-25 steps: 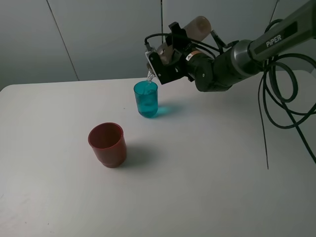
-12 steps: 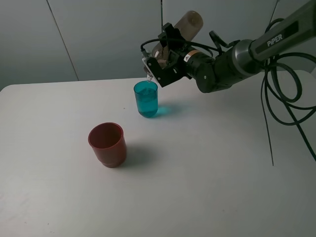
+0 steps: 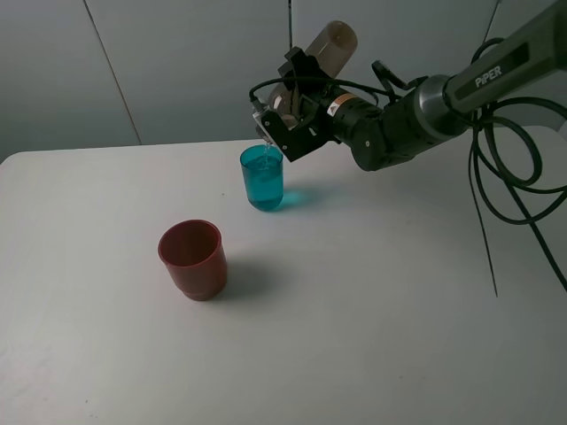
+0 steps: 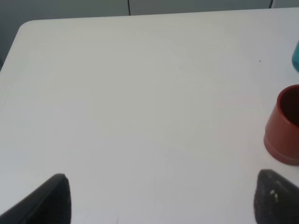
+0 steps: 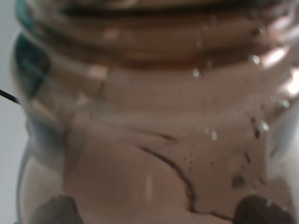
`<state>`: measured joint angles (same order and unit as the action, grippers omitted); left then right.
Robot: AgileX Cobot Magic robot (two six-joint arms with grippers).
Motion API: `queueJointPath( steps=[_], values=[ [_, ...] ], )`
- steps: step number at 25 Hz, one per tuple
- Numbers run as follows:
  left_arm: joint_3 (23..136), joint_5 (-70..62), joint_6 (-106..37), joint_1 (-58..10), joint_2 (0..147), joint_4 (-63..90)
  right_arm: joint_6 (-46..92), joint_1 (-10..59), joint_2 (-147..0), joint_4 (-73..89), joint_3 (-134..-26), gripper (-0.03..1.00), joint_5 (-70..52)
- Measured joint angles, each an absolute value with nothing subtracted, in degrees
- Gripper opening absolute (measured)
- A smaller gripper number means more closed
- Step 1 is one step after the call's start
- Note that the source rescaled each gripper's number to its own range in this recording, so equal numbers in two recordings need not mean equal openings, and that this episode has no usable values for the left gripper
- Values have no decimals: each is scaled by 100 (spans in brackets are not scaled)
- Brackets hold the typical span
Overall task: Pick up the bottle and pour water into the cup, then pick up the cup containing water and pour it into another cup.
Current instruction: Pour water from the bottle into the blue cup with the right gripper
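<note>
The smoky brown bottle [image 3: 330, 49] hangs tilted, base up and neck down, over the rim of the teal cup [image 3: 262, 177], which holds water and stands at the table's back middle. My right gripper [image 3: 297, 115] is shut on the bottle, and the bottle [image 5: 154, 116] fills the right wrist view between the dark fingertips [image 5: 259, 212]. The red-brown cup [image 3: 192, 258] stands nearer the front left, apart from the teal one. In the left wrist view my left gripper [image 4: 163, 200] is open over bare table, with the red-brown cup [image 4: 285, 126] off to one side.
The white table [image 3: 354, 319] carries only the two cups. A grey wall panel stands behind it. Black cables [image 3: 505, 168] loop down from the right arm at the right side. A sliver of the teal cup [image 4: 296, 56] shows at the left wrist view's edge.
The right gripper has rolled the bottle steeper, its base rising and its neck shifting slightly left over the teal cup. Both cups stay where they were.
</note>
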<state>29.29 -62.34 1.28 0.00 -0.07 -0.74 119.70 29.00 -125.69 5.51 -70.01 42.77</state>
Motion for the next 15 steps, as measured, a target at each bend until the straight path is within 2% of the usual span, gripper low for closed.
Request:
queueJointPath(
  steps=[15],
  values=[
    [2929, -6234, 136, 0, -7, -74, 11692, 2900, -12558, 563, -7001, 1, 4233]
  ],
)
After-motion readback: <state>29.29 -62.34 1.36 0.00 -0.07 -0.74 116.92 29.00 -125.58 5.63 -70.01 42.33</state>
